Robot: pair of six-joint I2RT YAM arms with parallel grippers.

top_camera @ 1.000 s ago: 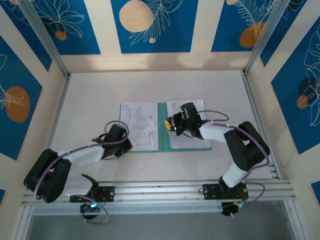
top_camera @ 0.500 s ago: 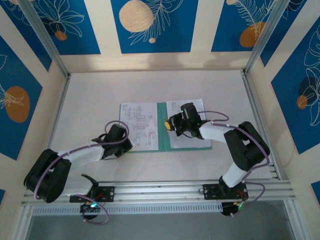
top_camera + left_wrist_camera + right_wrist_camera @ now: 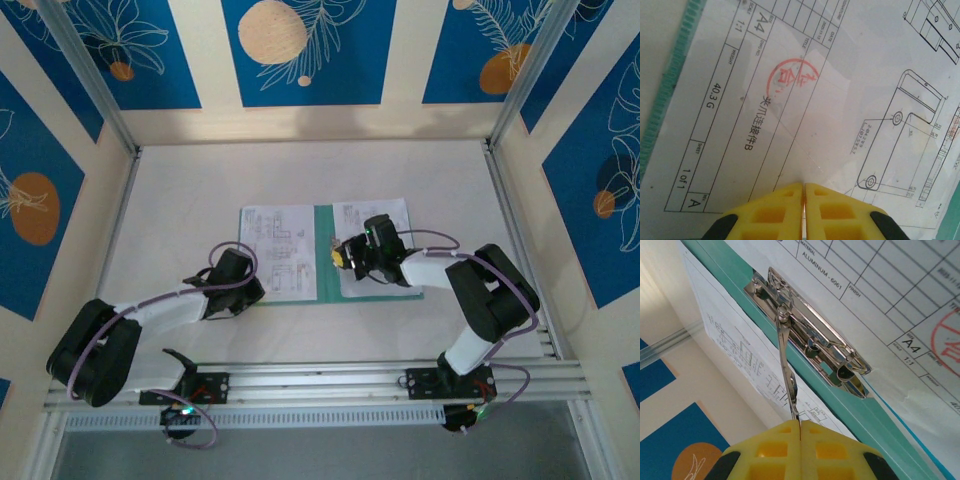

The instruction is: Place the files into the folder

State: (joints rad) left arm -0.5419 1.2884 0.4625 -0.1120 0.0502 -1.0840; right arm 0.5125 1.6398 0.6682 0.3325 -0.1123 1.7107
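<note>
The teal folder (image 3: 327, 250) lies open on the table with white printed files on both leaves, one on the left leaf (image 3: 278, 250) and one on the right leaf (image 3: 385, 215). My right gripper (image 3: 338, 256) is over the spine. In the right wrist view it (image 3: 800, 424) is shut on the raised lever (image 3: 786, 375) of the folder's metal clip (image 3: 810, 345). My left gripper (image 3: 252, 292) is at the left sheet's near corner. In the left wrist view it (image 3: 804, 184) is shut where a raised crease in the sheet (image 3: 840, 75) meets its tips.
The folder's teal edge (image 3: 675, 85) shows beside the left sheet. Aluminium frame rails (image 3: 310, 380) run along the near edge, and patterned walls (image 3: 300, 50) close in the back and sides.
My right gripper has closed on the clip lever and shifted slightly toward the near edge. The left arm has not moved.
</note>
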